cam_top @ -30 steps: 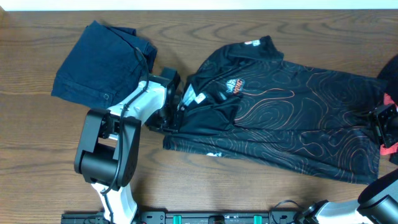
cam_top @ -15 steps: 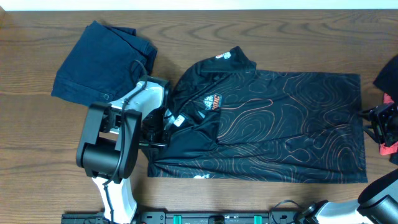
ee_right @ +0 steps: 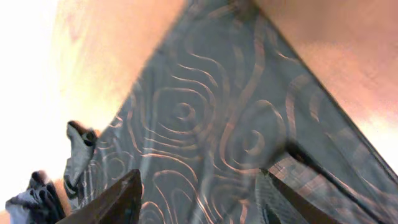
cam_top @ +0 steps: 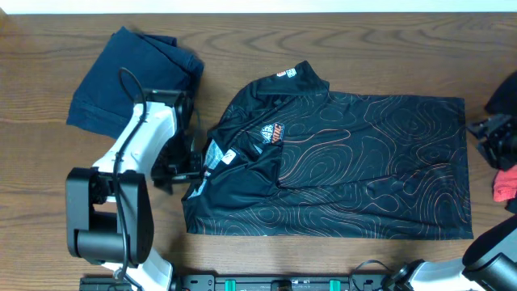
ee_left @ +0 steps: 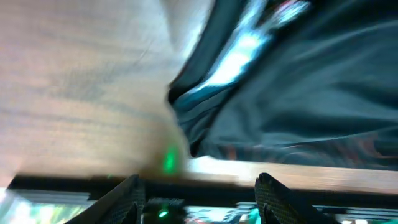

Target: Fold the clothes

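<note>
The black jersey (cam_top: 363,162) with orange contour lines lies spread flat across the middle of the table, collar at the far left and chest logo up. My left gripper (cam_top: 192,167) sits at the jersey's left edge by a folded-over sleeve. In the left wrist view this gripper (ee_left: 202,196) is open with nothing between its fingers, and the jersey's edge (ee_left: 261,93) lies just beyond them. My right gripper (cam_top: 485,136) is at the jersey's right edge. In its wrist view that gripper (ee_right: 200,193) is open above the patterned fabric (ee_right: 205,118).
A folded navy denim garment (cam_top: 121,81) lies at the back left, just behind my left arm. A red garment (cam_top: 506,182) and a dark one (cam_top: 505,93) lie at the right edge. The left arm's base (cam_top: 105,226) stands near the front edge.
The jersey was drawn leftwards and flattened. My left gripper has opened, let go of the jersey's edge and swung left. The right gripper has opened wider.
</note>
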You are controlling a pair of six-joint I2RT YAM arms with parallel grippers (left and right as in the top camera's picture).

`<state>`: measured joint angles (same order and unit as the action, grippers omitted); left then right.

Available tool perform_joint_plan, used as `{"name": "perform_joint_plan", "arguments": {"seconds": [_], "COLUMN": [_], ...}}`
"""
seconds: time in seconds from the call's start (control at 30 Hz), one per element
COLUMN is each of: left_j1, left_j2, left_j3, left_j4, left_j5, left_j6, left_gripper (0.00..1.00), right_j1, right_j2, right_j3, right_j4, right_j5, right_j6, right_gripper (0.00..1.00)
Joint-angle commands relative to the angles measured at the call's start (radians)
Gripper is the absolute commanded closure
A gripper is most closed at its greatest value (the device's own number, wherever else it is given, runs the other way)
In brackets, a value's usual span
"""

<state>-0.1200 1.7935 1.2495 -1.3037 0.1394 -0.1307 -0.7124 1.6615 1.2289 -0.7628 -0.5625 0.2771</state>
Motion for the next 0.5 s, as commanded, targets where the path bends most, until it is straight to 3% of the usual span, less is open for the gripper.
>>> {"name": "perform_joint_plan", "arguments": {"seconds": [0.0,0.13,0.47], "left_j1": [-0.01,-0.042,-0.178], "left_j2": [-0.03,-0.03,0.122], "left_j3": [0.112,0.242,0.46], "left_j4": [0.026,0.155,0.597], "left_j5": [0.124,0.235,0.235], "left_j6": [0.033,0.084,0.131], "left_gripper": [0.41,0.34,0.31], "right_j1": [0.06,0.12,0.185], "right_j2": [-0.001,-0.001,-0.001], "right_j3": [0.011,0.011,0.02], "right_j4": [0.032,0.065,0.055], "right_j5": [-0.045,-0.044,-0.041], "right_j6": [-0.009,-0.01,-0.032], "right_gripper": [0.4,0.4,0.36]}}
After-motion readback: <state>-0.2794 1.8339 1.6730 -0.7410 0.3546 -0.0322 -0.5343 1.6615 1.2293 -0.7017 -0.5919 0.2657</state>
